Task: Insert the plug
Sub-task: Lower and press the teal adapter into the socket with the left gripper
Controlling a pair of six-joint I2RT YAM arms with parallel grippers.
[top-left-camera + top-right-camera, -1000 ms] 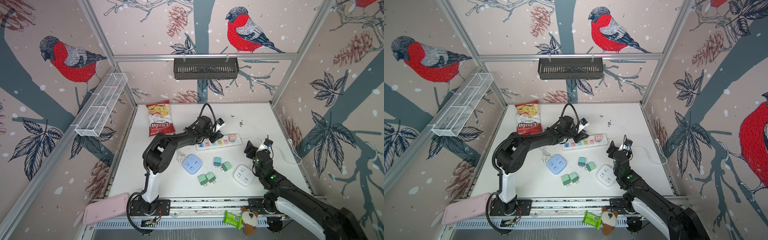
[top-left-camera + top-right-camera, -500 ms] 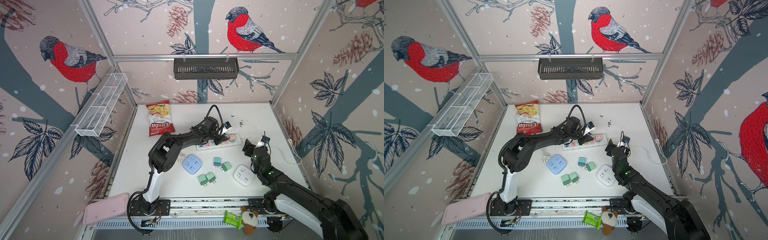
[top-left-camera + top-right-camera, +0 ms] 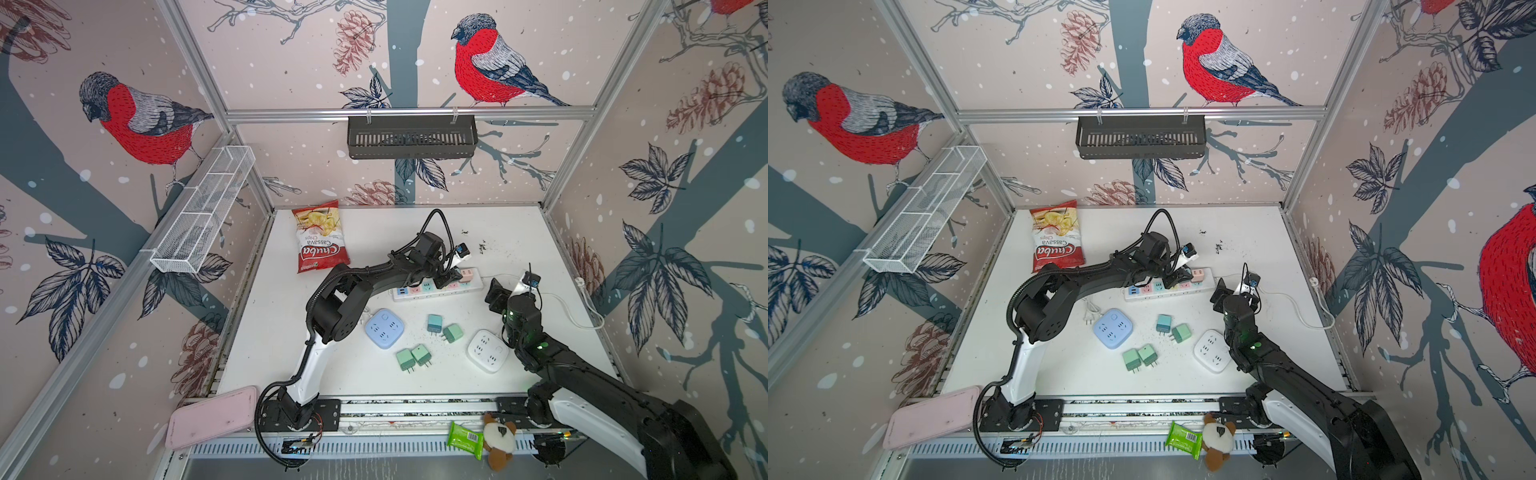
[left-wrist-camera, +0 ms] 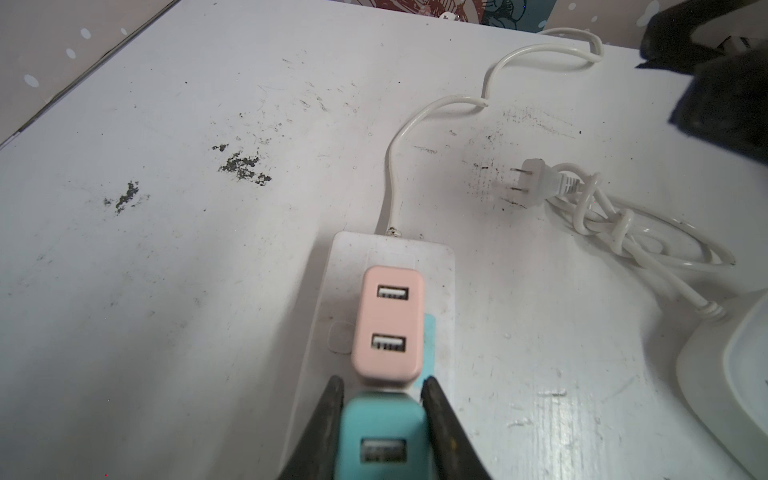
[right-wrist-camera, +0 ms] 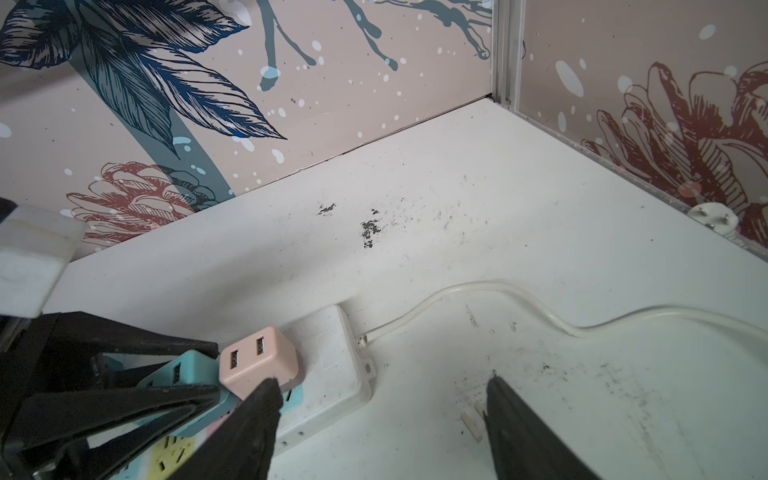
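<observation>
A teal plug [image 4: 382, 436] with a USB port is clamped between the black fingers of my left gripper [image 4: 382, 384], which is shut on it. It sits over the white power strip [image 4: 320, 332], right against a pink plug [image 4: 388, 324] seated in the strip's end socket. Its prongs are hidden. In both top views my left gripper [image 3: 451, 277] [image 3: 1177, 279] is over the strip [image 3: 419, 289] [image 3: 1154, 291]. My right gripper [image 5: 380, 390] is open just off the strip's cable end [image 5: 332, 361], one finger beside the pink plug [image 5: 257, 361]. It holds nothing.
A blue socket cube [image 3: 384, 328], a white socket cube [image 3: 487, 351] and several green plugs [image 3: 452, 332] lie on the near part of the table. The strip's white cable [image 3: 573, 316] loops to the right. A chips bag [image 3: 320, 237] lies at the back left.
My left gripper has carried the teal plug to the right along the strip, up to the pink plug. My right gripper has shifted slightly toward the strip's end.
</observation>
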